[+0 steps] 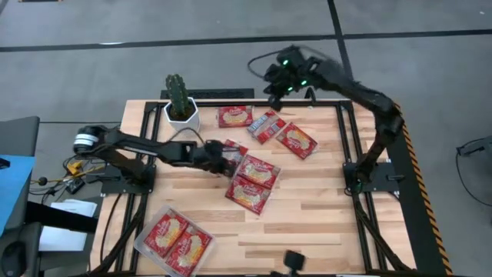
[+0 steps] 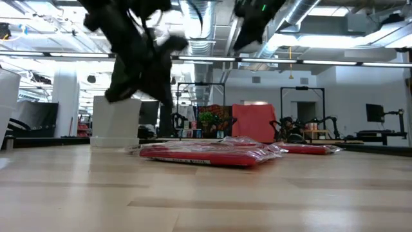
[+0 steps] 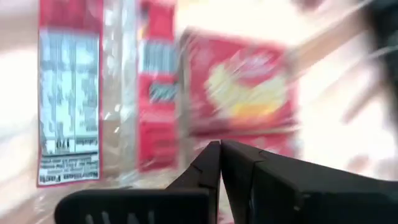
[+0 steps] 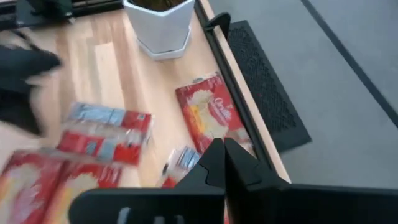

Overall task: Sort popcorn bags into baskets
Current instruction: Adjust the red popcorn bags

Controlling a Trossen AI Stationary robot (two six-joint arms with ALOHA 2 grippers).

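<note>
Over on the wooden table (image 1: 307, 223), the left gripper (image 1: 227, 163) is stretched out low near the middle, right at the edge of a loose pile of popcorn bags (image 1: 257, 171); its wrist view shows its two dark fingers (image 3: 214, 168) pressed together with nothing between them, and blurry red packets just past the tips, one flipped to show its label side (image 3: 68, 99). The right gripper (image 1: 274, 98) hangs up in the air over the far edge of the table, fingers (image 4: 217, 158) pressed together too, holding nothing. Below it are three more bags near the far edge: one red face-up (image 1: 234, 116), one showing grey-blue (image 1: 265, 125), and one angled off toward the right (image 1: 297, 140). Another bag (image 1: 247, 194) lies just on the near side of the middle pile. The clear tray (image 1: 144, 245) sits at the near-left corner with two packets (image 1: 177, 238) lying side by side in it. A white pot with a cactus (image 1: 180, 104) stands at the far-left corner. From table height, the closest bag (image 2: 206, 152) lies flat on the wood.
</note>
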